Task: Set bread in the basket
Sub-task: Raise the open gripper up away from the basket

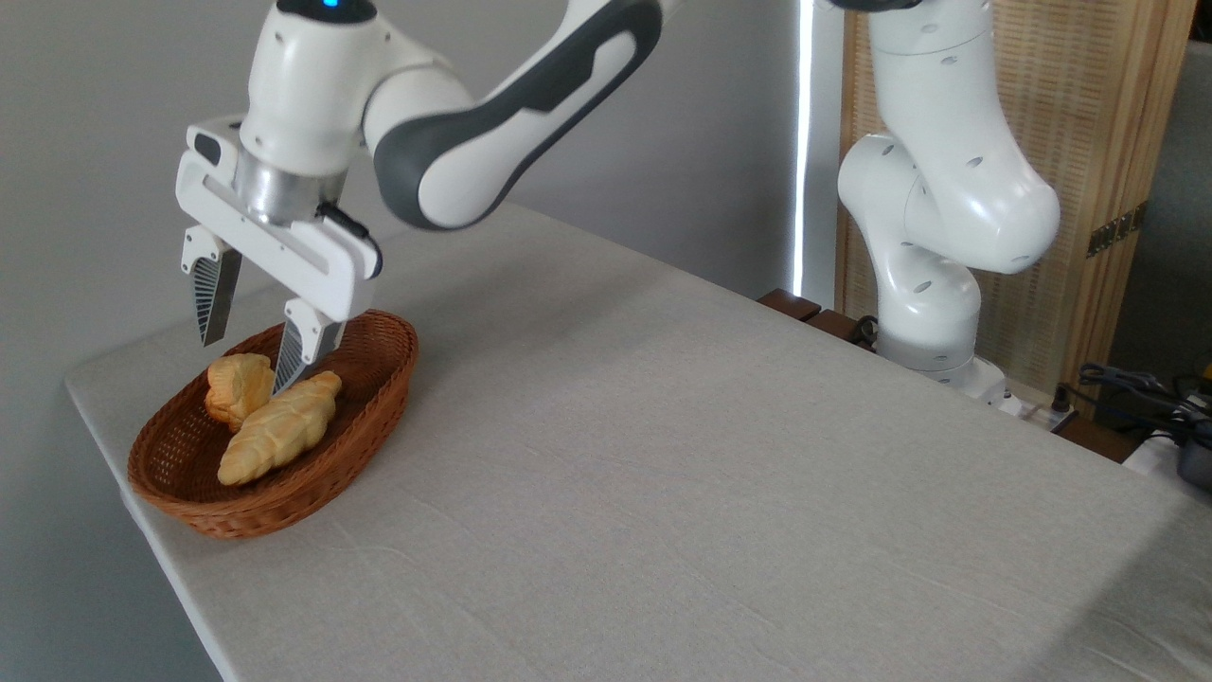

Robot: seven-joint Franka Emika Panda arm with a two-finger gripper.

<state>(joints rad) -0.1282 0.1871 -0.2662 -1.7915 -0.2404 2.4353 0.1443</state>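
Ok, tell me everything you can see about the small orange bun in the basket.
The bun is small, orange-golden and rounded, with a lobed, cracked-looking surface. It lies inside the reddish-brown woven basket, towards its back left, and seems to rest against the longer pale-yellow braided loaf in front of it. The open gripper hangs above it, fingers clear of the bun. Its underside is hidden.

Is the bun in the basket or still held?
In. The bun lies inside the basket beside the loaf; the end effector is open above it.
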